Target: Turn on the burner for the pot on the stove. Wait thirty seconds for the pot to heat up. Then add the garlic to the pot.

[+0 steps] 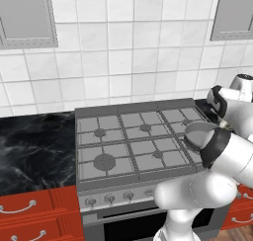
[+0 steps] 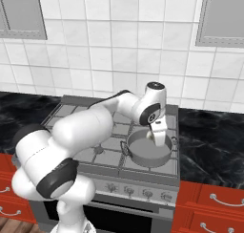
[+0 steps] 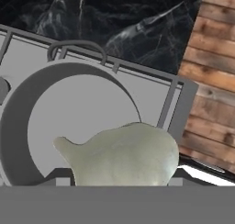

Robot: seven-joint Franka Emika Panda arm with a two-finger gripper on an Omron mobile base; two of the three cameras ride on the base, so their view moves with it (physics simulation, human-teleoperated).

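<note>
Garlic (image 3: pixel 126 154) — lumpy, off-white — held above grey pot (image 3: pixel 69 122)

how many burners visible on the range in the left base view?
5 on the wide grey metal gas range: back row left, middle, right; front row left and middle. A front-right one may be hidden behind the white arm.
</note>
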